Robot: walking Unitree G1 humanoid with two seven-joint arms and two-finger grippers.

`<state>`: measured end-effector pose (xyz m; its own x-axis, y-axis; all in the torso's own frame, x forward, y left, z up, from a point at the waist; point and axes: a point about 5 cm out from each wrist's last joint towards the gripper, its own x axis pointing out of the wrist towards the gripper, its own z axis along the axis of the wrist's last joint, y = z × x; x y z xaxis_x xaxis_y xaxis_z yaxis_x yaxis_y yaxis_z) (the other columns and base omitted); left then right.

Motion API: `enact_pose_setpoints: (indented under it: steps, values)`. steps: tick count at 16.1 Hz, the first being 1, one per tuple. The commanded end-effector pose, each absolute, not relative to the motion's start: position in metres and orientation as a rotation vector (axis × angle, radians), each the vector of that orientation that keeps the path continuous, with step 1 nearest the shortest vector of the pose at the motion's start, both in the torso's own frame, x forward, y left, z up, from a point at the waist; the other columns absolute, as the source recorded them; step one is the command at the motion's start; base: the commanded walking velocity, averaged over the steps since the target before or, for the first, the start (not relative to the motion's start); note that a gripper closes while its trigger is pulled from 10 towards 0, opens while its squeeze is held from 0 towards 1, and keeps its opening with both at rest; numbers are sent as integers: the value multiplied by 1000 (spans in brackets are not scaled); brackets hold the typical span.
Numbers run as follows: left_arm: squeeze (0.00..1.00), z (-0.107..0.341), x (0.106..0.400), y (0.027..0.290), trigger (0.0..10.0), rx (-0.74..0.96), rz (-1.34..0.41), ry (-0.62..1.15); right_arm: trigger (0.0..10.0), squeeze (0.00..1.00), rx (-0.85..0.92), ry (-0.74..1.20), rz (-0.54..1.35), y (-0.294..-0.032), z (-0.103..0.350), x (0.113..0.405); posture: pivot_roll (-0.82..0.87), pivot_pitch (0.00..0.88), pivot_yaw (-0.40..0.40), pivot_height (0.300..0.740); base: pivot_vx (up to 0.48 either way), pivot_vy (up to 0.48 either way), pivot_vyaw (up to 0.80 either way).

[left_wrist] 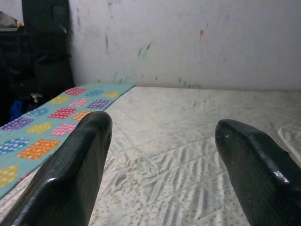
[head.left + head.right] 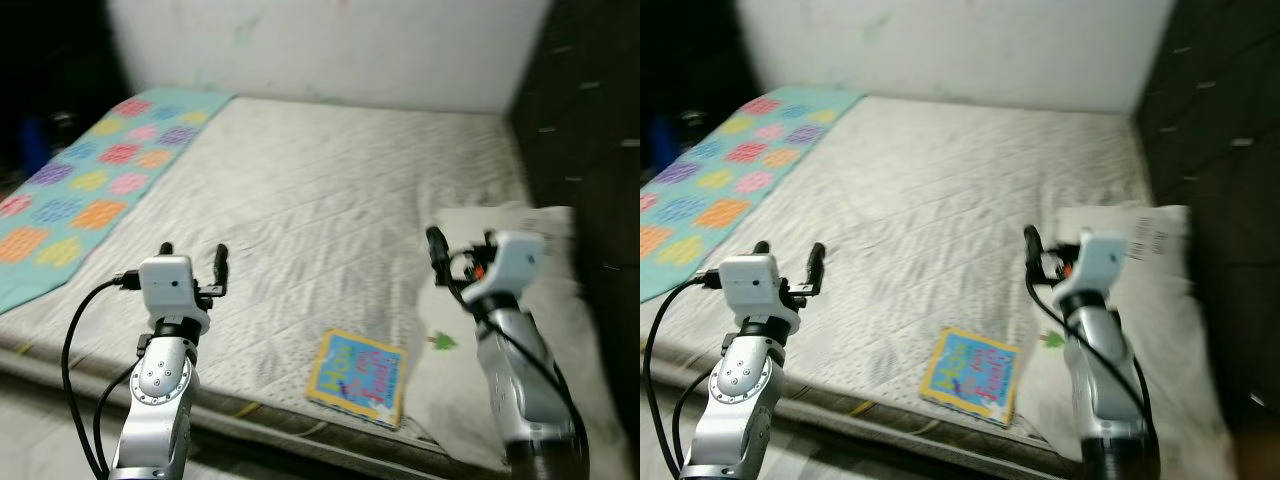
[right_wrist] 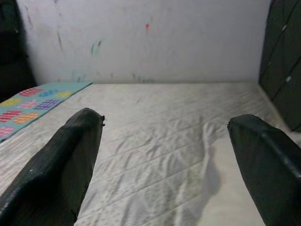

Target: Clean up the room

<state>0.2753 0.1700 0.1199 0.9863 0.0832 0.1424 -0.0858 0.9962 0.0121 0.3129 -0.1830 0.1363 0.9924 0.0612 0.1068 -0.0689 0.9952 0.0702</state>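
Left gripper (image 2: pixel 192 268): raised over the near edge of the mattress, its two black fingers spread wide with nothing between them.

Right gripper (image 2: pixel 460 252): held up over the near right part of the bed, jaws parted wide and empty in the wrist view.

Book (image 2: pixel 358 375): a bright blue-and-yellow children's book lies flat at the near edge of the mattress (image 2: pixel 330 190), between the two arms and nearer the right one; neither gripper touches it.

Small green print (image 2: pixel 442 341): on the pillow, just beside the book, toward the right arm; too small to identify.

Pillow (image 2: pixel 520 225): pale, blurred, resting at the right side of the bed beyond the right gripper.

Patterned blanket (image 2: pixel 85 190): a turquoise cover with coloured patches runs along the left side toward the wall (image 2: pixel 330 50).

Progress: judged early. The book is not yet picked up; it appears left to clear, likely first.
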Motion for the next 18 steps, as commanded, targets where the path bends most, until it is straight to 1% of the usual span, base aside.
enact_pose_setpoints:
  steps: [1,3,5,6,7,9,10,11,12,13,14,15,16,18]
  values:
    - [0,123,275,178,10000,17,132,-157,10000,0,40,-80,84,-180,134,318,-68,0,9,740,0,0,0]
    - [0,122,276,179,10000,20,133,-168,10000,0,-43,-70,78,-182,142,327,-85,0,-23,740,0,0,0]
    - [0,119,278,176,10000,30,119,-171,10000,0,-67,-69,74,-181,143,329,-81,0,-25,740,0,0,0]
    - [0,117,277,172,10000,11,102,-151,10000,0,-93,-46,22,-180,137,331,-76,0,8,740,0,0,0]
    - [0,117,276,173,10000,11,95,-147,10000,0,-101,-70,107,-169,137,331,-77,0,54,740,0,0,0]
    - [0,116,282,179,10000,29,109,-139,10000,0,-103,-82,161,-157,134,331,-102,0,137,740,0,0,0]
    - [0,116,288,182,10000,32,99,-146,10000,0,-126,-99,188,-152,132,329,-120,0,163,740,0,0,0]
    - [0,116,290,182,10000,33,92,-147,10000,0,-131,-98,194,-151,130,328,-127,0,167,740,0,0,0]
    - [0,115,289,182,10000,33,64,-152,10000,0,-85,-42,225,-147,123,324,-135,0,163,740,0,0,0]
    - [0,112,285,181,10000,-2,52,-138,10000,0,-41,-34,263,-144,123,318,-140,0,139,740,0,0,0]
    - [0,108,276,176,10000,12,28,-127,10000,0,-41,-96,226,-149,128,313,-133,0,108,740,0,0,0]
    - [0,104,271,175,10000,29,19,-128,10000,0,-18,-107,181,-154,126,310,-128,0,95,740,0,0,0]
    - [0,100,266,179,10000,22,56,-121,10000,0,-45,-129,121,-159,124,305,-120,0,78,740,0,0,0]
    - [0,102,261,191,10000,-39,151,-118,10000,0,-22,-131,-18,-167,124,293,-116,0,68,740,0,0,0]
